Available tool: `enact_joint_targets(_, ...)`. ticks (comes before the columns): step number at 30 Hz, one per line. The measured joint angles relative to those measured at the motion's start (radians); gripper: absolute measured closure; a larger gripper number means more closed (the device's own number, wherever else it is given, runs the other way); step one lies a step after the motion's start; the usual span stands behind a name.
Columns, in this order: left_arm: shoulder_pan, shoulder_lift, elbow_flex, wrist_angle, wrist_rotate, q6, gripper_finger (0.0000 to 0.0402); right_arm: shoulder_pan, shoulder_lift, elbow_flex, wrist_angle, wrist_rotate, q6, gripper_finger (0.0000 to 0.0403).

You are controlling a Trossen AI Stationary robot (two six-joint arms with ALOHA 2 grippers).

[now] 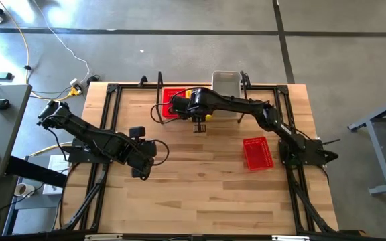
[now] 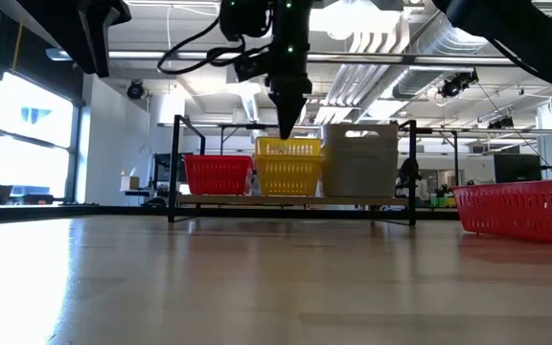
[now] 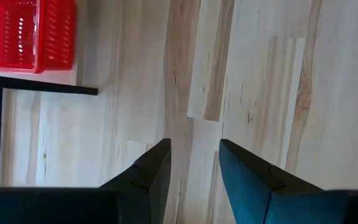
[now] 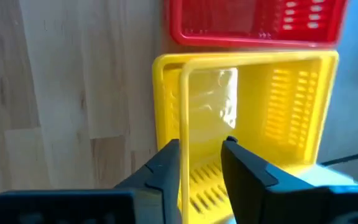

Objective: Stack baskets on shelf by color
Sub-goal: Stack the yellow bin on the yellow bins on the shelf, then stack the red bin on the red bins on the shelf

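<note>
**Yellow basket placement on the shelf: release stage**

The yellow basket stack [image 2: 288, 165] stands in the middle bay of the shelf [image 2: 295, 200], between the red baskets [image 2: 218, 174] on one side and the translucent grey-white stack [image 2: 360, 159] on the other. The yellow and grey-white stacks stand taller than the red one. One further red basket [image 1: 257, 152] lies on the table [image 1: 200, 187], well apart from the shelf, near the right arm's base.

The right gripper [image 4: 201, 163] hangs directly over the yellow stack. Its fingers straddle the near rim of the top yellow basket with a narrow gap on either side; the jaws appear slightly parted, so the rim looks freed rather than clamped. Whether any contact remains cannot be told.

The left gripper [image 3: 194, 163] waits over bare table at the left side, jaws apart and empty.

Judged step: release of a yellow basket onto its colour stack. The next move calls for a straight vertical lift clear of the rim, to avoid dragging the stack, then travel to the loose red basket for transfer to the red bay.
</note>
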Motion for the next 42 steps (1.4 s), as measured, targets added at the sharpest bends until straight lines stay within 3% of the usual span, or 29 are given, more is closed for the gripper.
enact_joint_targets(12,0.0,0.0,0.0,0.002,0.001,-0.007,0.0275,0.057,-0.129,0.001,-0.103,-0.001,0.193,0.0295)
enact_joint_targets(20,0.0,0.0,0.0,0.006,0.001,-0.021,0.0275,0.157,-0.234,0.0,-0.128,-0.005,0.344,0.0295)
enact_joint_targets(28,-0.013,0.0,0.0,0.01,0.001,-0.146,0.0275,0.283,-0.269,-0.026,-0.127,0.023,0.459,0.0295)
enact_joint_targets(34,-0.065,0.0,0.0,0.01,0.002,-0.218,0.0275,0.362,-0.34,-0.276,-0.127,0.053,0.537,0.0295)
enact_joint_targets(42,-0.1,0.0,0.0,0.011,0.0,-0.261,0.0275,0.43,-0.615,-0.788,-0.011,0.048,0.758,0.0295)
